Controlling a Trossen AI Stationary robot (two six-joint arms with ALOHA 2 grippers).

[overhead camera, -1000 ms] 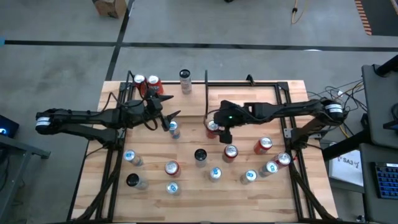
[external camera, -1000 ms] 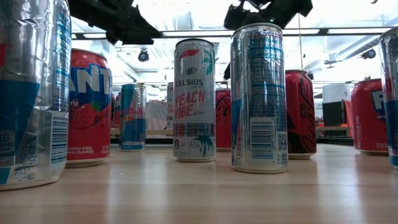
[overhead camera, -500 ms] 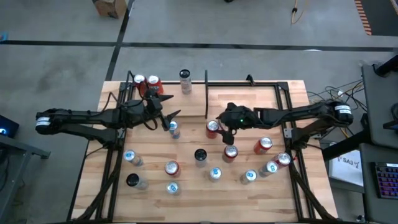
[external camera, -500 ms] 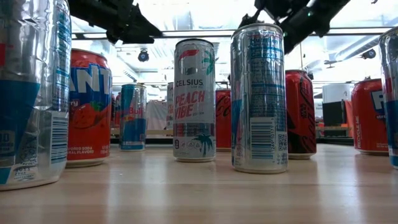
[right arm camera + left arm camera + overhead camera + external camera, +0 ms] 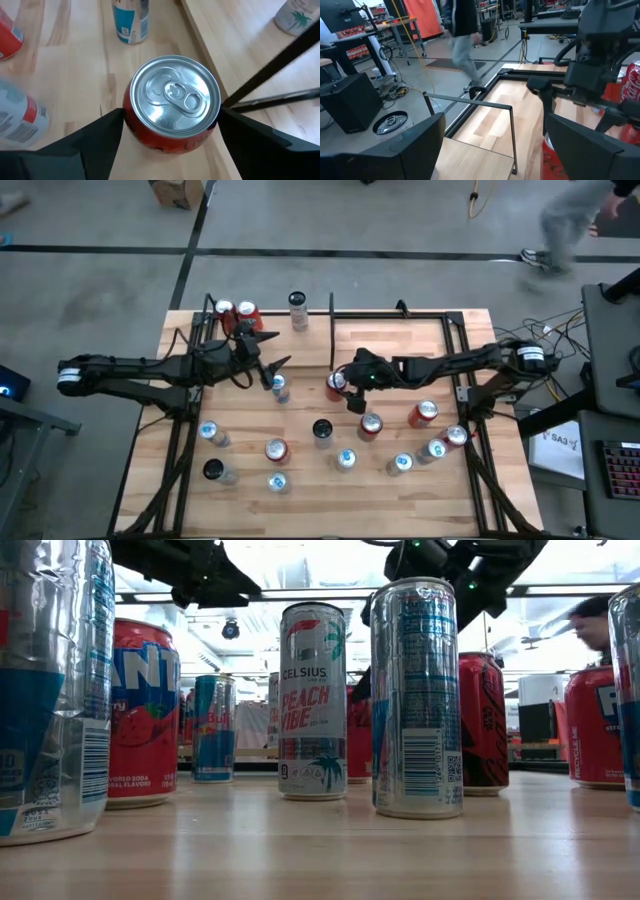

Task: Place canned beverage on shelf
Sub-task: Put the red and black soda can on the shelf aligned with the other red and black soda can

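Currently the right gripper (image 5: 343, 387) sits over a red cola can (image 5: 172, 102) that stands upright near the middle of the table, just beside the black frame post of the shelf (image 5: 268, 320). Its two fingers (image 5: 80, 137) are spread and flank the can body on both sides; the right wrist view shows them close to the can wall, and contact cannot be confirmed, so the can does not look gripped.

For the grasp, lower until the pads are well below the rim, keep the can centred between the fingers, then close evenly. Lift vertically before any sideways travel, because a silver-topped can (image 5: 370, 424) stands near, and the thin frame bar next to the cola can could snag it. Route the can over the frame into the narrow bay, where two red cans (image 5: 235, 311) already stand at the far end.

The left gripper (image 5: 268, 352) waits with spread, empty fingers near the narrow bay, just beside a blue-and-silver can (image 5: 280, 388).

Surface: a light wood plank table (image 5: 420, 490) scattered with upright cans. Beyond it lies a grey concrete floor with dark tape lines; a person (image 5: 570, 220) walks past at the far right.
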